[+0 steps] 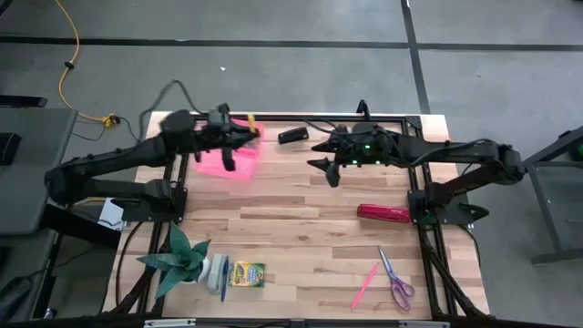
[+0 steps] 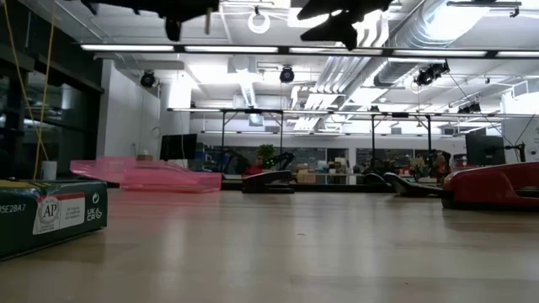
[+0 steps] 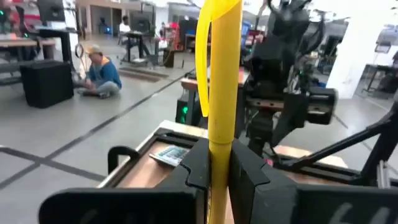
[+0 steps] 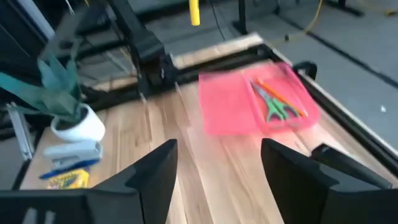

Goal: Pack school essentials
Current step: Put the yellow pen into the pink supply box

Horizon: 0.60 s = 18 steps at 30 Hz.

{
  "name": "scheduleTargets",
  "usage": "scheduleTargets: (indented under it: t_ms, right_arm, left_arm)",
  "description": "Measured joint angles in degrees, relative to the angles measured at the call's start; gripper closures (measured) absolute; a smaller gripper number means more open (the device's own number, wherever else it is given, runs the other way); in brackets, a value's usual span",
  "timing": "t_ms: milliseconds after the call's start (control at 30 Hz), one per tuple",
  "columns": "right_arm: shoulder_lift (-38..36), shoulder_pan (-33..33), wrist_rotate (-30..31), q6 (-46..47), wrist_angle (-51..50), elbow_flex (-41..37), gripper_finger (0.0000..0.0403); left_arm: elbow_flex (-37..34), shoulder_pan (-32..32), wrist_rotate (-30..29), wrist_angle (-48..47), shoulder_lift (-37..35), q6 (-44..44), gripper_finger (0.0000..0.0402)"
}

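Left gripper (image 3: 219, 165) clamps a yellow pen (image 3: 219, 74) above the pink case (image 4: 258, 99); right gripper (image 4: 217, 171) gapes empty. Green scissors (image 4: 273, 107) packed; purple scissors (image 1: 397, 284), crayons (image 1: 247, 273) remain.

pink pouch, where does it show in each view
High view: pink pouch at the table's far left, under the left end effector.
Low view: flat at left.
Left wrist view: not in it.
Right wrist view: right of centre.
Shared landmark: red bar.
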Motion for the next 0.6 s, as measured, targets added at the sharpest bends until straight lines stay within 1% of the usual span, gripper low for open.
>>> scheduleTargets:
  t_ms: [100, 233, 300, 400, 467, 533, 600]
  right_arm:
    - [-3.5, 0.0, 0.5, 2.2, 9.0, -6.6, 0.0176]
    - [-6.8, 0.3, 0.5, 5.7, 24.0, -14.5, 0.0176]
    - [-7.4, 0.5, 0.6, 6.7, 27.8, -16.8, 0.0176]
    - [-7.7, 0.5, 0.9, 7.0, 29.5, -18.0, 0.0176]
    - [-7.8, 0.5, 1.7, 7.0, 29.7, -18.0, 0.0176]
    - [-7.8, 0.5, 2.3, 7.0, 29.6, -18.0, 0.0176]
    - [-7.8, 0.3, 3.0, 7.1, 29.6, -18.0, 0.0176]
  left_arm:
    - [0.0, 1.1, 0.7, -3.2, -4.1, 0.0, 0.0389]
    - [-0.2, 1.3, 0.8, -3.5, -6.7, -0.1, 0.0389]
    - [-2.1, 1.0, 0.7, -1.6, -7.0, -1.4, 0.0389]
    - [-5.2, 0.7, 0.7, 2.0, -6.9, -3.6, 0.0389]
    - [-6.1, 0.8, -2.4, 3.5, -6.8, -4.6, 0.0389]
    - [-5.9, 1.3, -7.9, 3.1, -6.2, -4.6, 0.0389]
    - [-4.0, 3.6, -12.8, 0.5, -4.4, -4.5, 0.0389]
